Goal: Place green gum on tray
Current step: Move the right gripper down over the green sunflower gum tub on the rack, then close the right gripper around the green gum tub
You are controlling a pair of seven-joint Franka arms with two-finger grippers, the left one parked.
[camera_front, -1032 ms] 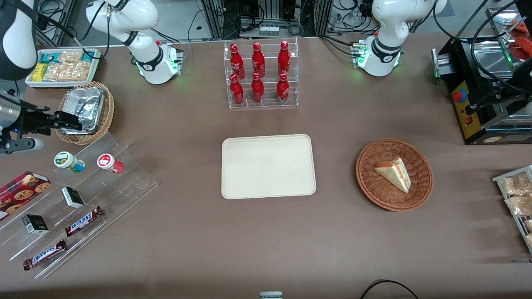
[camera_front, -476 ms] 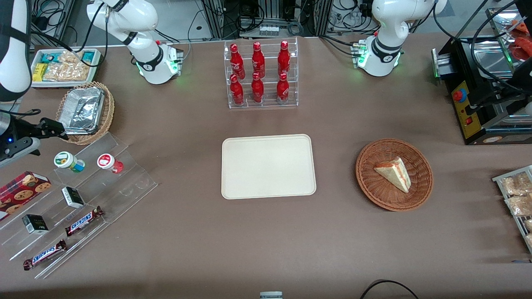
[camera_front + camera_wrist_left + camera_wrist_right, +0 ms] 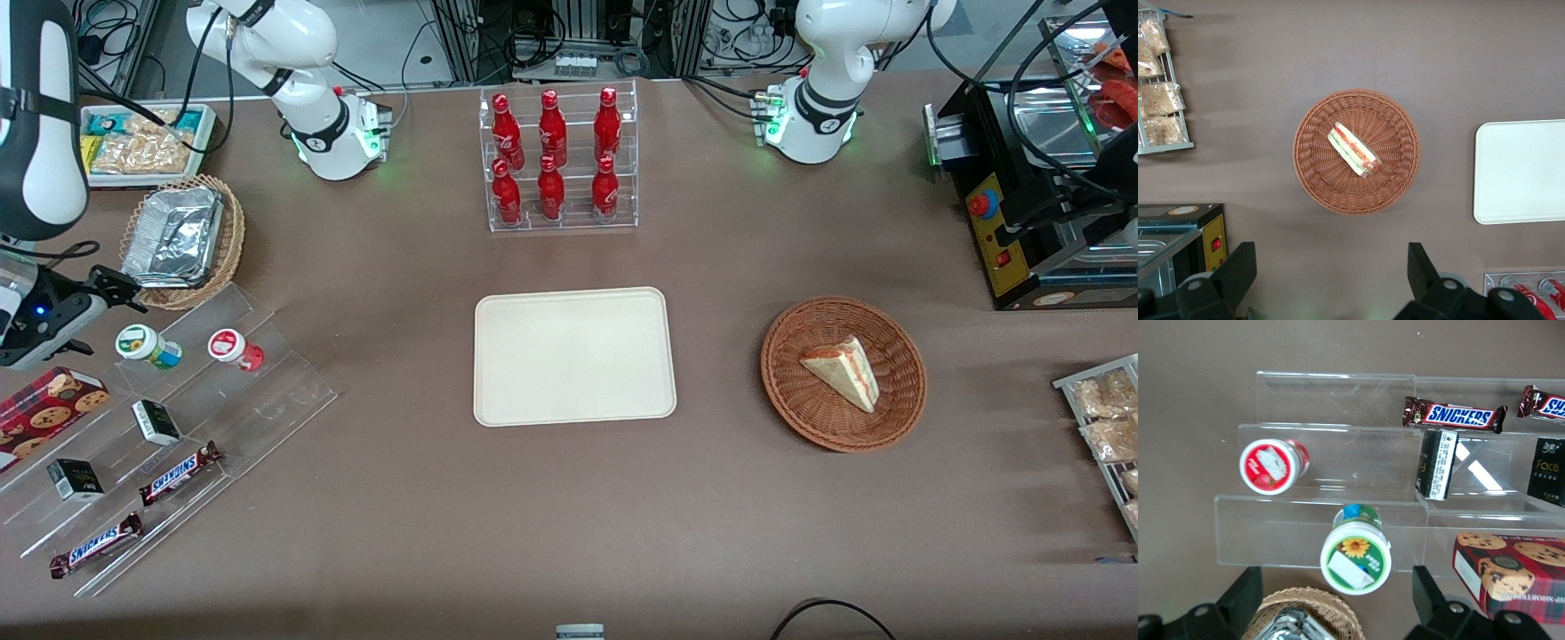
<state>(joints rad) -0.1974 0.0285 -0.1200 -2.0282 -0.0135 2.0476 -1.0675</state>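
The green gum [image 3: 140, 343], a short bottle with a green-and-white sunflower lid, stands on the top step of a clear acrylic stand [image 3: 222, 391]. The right wrist view looks down on its lid [image 3: 1356, 558]. My gripper [image 3: 100, 318] hangs well above the table, to the left of it and the foil basket in the front view. Its fingers are open, spread wider than the lid, and hold nothing [image 3: 1336, 585]. The cream tray [image 3: 573, 356] lies bare at the table's middle and also shows in the left wrist view [image 3: 1521, 170].
A red-lidded gum bottle [image 3: 229, 347] stands beside the green one. Snickers bars [image 3: 180, 472], small black boxes [image 3: 156, 421] and a cookie box [image 3: 44, 409] share the stand. A wicker basket of foil [image 3: 182, 240] sits close by. A rack of red bottles [image 3: 558, 160] and a sandwich basket [image 3: 843, 373] flank the tray.
My gripper has left the edge of the foil basket and moved nearer the front camera, ending well above and to the left of the green gum. Nothing on the table has shifted.
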